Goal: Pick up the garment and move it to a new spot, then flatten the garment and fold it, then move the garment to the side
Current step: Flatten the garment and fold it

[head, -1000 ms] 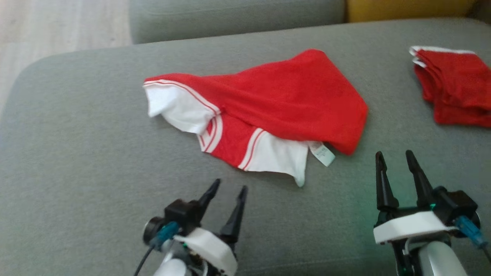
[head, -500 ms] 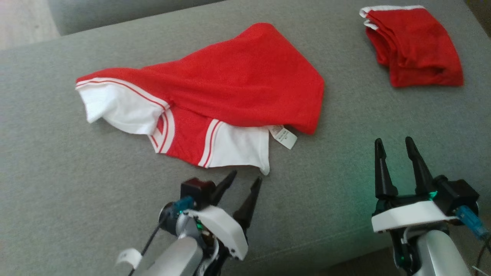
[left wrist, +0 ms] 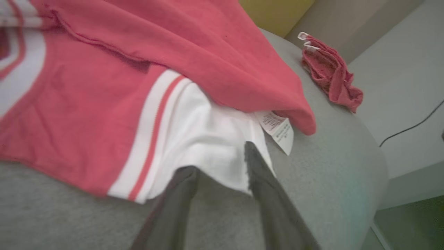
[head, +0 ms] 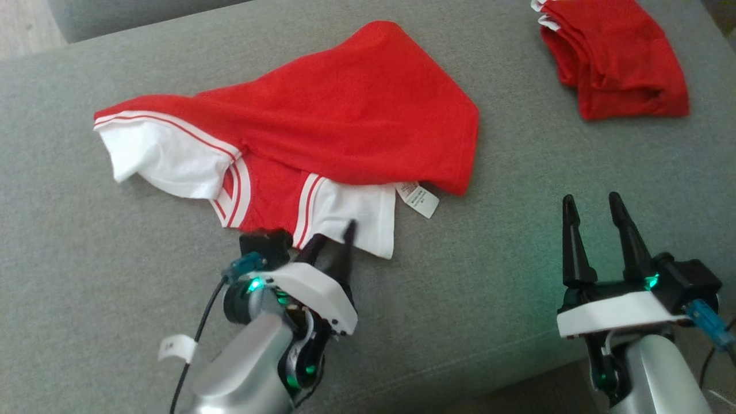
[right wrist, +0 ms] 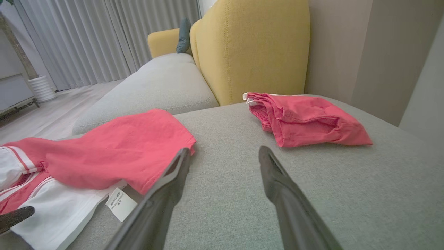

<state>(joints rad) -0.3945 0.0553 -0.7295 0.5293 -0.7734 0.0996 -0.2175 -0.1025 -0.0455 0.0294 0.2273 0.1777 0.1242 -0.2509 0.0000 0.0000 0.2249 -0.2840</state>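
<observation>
- The garment (head: 345,115), a red shirt with white sleeves and striped trim, lies crumpled mid-way across the grey sofa cushion (head: 115,276). Its red body is flopped over the white parts, so we judge it needs lifting before it can be spread flat.
- Our left gripper (head: 332,236) is at the garment's near edge, fingers apart and straddling the hem of the near white sleeve (left wrist: 208,139). One finger lies over the cloth and the other is at the hem; we see nothing pinched yet.
- We take it this corner was picked because it is the nearest loose edge, free of the red fold above it.
- The care label (head: 418,199) pokes out just right of that sleeve.
- Our right gripper (head: 592,201) hovers open and empty over bare cushion at the near right, well apart from the garment, probably placed to take a second corner.
- A folded red garment (head: 615,63) sits far right, so the new spot should avoid it.
</observation>
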